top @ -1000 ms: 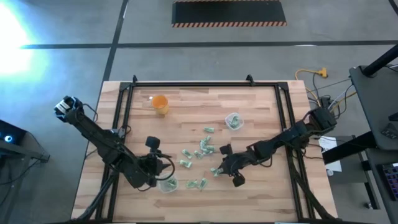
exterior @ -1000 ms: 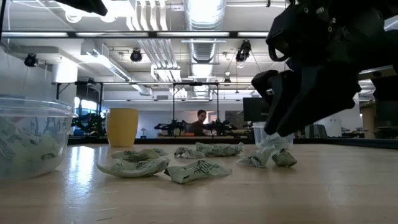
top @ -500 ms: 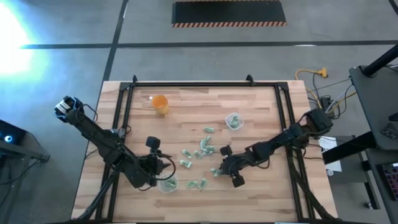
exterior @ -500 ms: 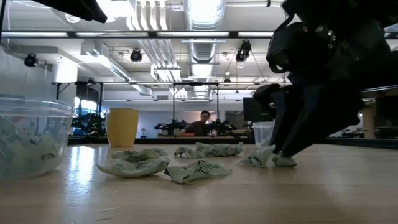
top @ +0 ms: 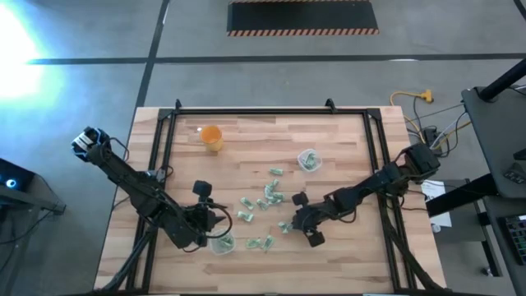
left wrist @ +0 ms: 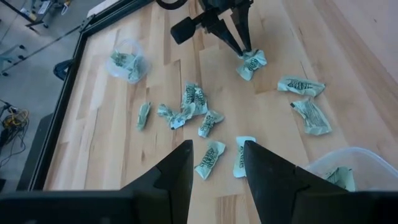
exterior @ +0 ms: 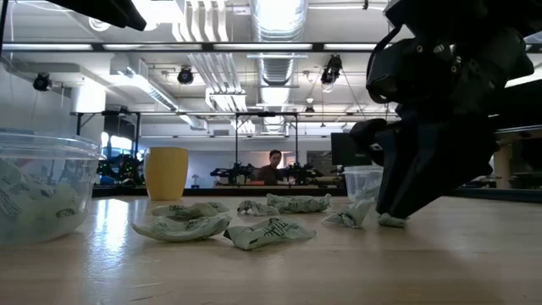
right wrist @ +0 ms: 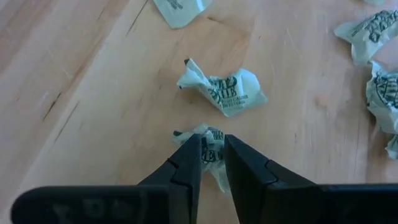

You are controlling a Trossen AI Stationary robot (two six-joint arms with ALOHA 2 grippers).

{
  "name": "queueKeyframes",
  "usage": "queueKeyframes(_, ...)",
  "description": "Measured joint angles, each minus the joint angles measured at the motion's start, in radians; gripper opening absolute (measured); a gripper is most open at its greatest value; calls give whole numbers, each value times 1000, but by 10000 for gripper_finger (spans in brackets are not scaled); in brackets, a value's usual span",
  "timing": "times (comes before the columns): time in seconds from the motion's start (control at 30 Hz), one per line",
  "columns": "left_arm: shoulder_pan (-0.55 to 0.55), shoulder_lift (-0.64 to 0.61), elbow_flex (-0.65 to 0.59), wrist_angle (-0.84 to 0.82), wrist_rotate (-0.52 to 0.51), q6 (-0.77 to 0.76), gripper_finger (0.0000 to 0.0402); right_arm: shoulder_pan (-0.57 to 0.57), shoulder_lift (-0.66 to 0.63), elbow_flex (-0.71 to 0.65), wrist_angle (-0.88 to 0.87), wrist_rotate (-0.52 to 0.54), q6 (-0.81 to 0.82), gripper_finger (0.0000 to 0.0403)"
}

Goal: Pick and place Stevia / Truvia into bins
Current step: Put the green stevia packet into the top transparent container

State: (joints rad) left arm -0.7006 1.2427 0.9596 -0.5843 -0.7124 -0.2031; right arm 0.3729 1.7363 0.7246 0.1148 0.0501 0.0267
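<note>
The right gripper (top: 287, 227) is down on the wooden table (top: 345, 144), near its front edge and a little right of centre, with its two dark fingers (right wrist: 186, 163) nearly together and pinching a crumpled green-and-white sachet (right wrist: 210, 142) that lies on the wood. A second crumpled sachet (right wrist: 225, 90) lies just beyond it, apart from the fingers. More sachets (top: 267, 196) are scattered across the middle of the table. One clear cup (top: 309, 160) with sachets inside stands farther back, to the right of the scatter; another clear cup (top: 222, 243) sits at the near edge, left of centre. The left gripper (top: 212, 231) hangs just beside that near cup, fingers parted and holding nothing. An orange cup (top: 212, 137) stands far left.
</note>
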Motion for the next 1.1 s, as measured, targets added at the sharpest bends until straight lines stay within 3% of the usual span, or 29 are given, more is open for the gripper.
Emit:
queueKeyframes(0.3, 0, 0, -1, 0, 0, 0, 125, 0, -2, 2, -14, 54, -52, 12)
queueKeyframes(0.53, 0, 0, -1, 0, 0, 1, 125, 0, -24, 5, -24, 63, -61, 9)
queueKeyframes(0.77, 0, 0, -1, 1, 0, 9, 125, 9, -125, 6, -86, 122, -58, 8)
queueKeyframes(0.9, 0, 0, -2, 2, 0, 10, 125, 20, -205, 8, -123, 223, -97, 8)
queueKeyframes(1.1, 1, 0, -2, 2, 0, 10, 125, 8, -322, 5, -192, 496, -173, 8)
